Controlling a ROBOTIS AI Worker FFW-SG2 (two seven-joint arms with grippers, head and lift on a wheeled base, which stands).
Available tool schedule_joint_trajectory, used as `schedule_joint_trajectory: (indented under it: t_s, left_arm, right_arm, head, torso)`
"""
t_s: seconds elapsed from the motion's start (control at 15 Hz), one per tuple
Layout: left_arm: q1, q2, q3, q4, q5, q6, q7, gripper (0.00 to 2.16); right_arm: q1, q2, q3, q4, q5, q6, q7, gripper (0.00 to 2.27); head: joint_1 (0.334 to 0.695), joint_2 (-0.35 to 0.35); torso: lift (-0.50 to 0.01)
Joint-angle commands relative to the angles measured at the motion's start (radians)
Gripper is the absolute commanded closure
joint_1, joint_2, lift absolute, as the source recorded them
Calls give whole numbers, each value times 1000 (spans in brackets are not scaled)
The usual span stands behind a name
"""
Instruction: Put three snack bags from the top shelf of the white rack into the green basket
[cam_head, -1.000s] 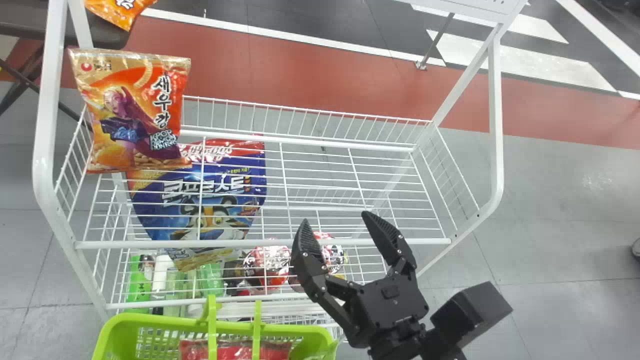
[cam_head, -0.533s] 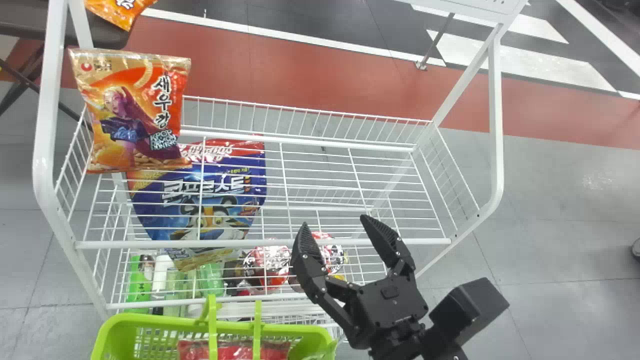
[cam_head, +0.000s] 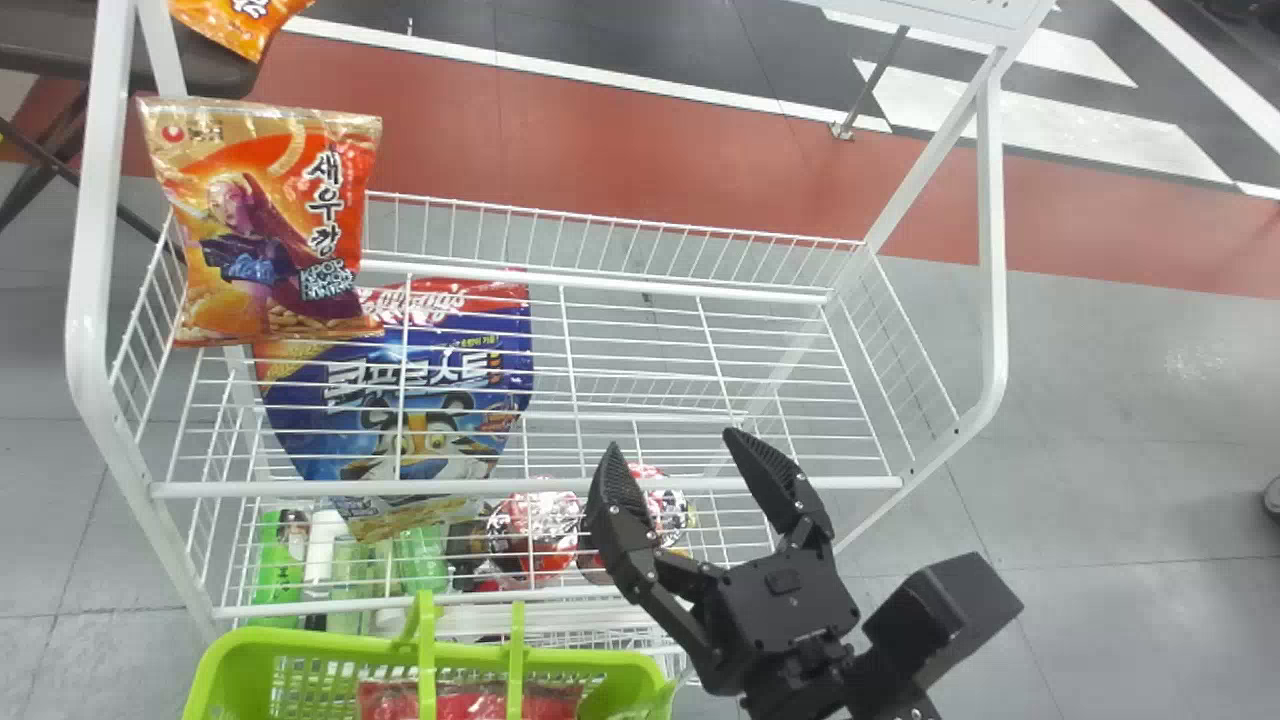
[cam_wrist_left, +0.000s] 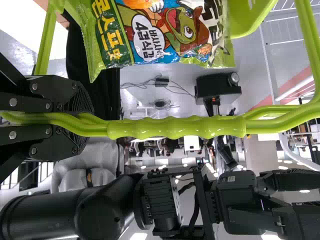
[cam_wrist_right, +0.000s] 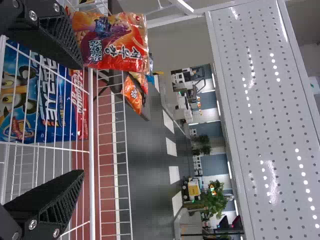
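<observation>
The white rack (cam_head: 525, 489) stands before the right gripper (cam_head: 672, 442), whose jaws are spread wide with nothing between them, at the front rail of the top shelf. Next in size, the green basket (cam_head: 560, 658) sits to the left of those jaws and nearer the robot; the left gripper (cam_wrist_left: 84, 123) has its jaws clenched around the basket's handle (cam_wrist_left: 175, 128). A blue cereal bag (cam_head: 420, 360) is left of the right jaws and farther forward, below the top shelf's wires. Well to their left and farther forward, the orange snack bag (cam_head: 270, 230) stands at the left end of the top shelf. A red bag (cam_head: 470, 700) is in the basket, left of the right jaws and closer to the robot. Smallest, a green bottle (cam_head: 278, 565) lies well left of them, on a lower shelf.
</observation>
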Motion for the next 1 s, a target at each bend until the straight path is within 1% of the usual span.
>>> schedule_joint_trajectory:
  t_s: [0.0, 0.93]
  left_arm:
    - [2, 0, 0, 0, 0, 7, -1, 2142]
    - [0, -3, 0, 0, 0, 7, 3, 2142]
  right_arm:
    - [0, 0, 0, 1, -3, -2, 0, 66]
    - [-7, 2, -5, 1, -9, -2, 0, 66]
  head:
    - [695, -350]
    - [695, -350]
  torso:
    - [0]
    - [0]
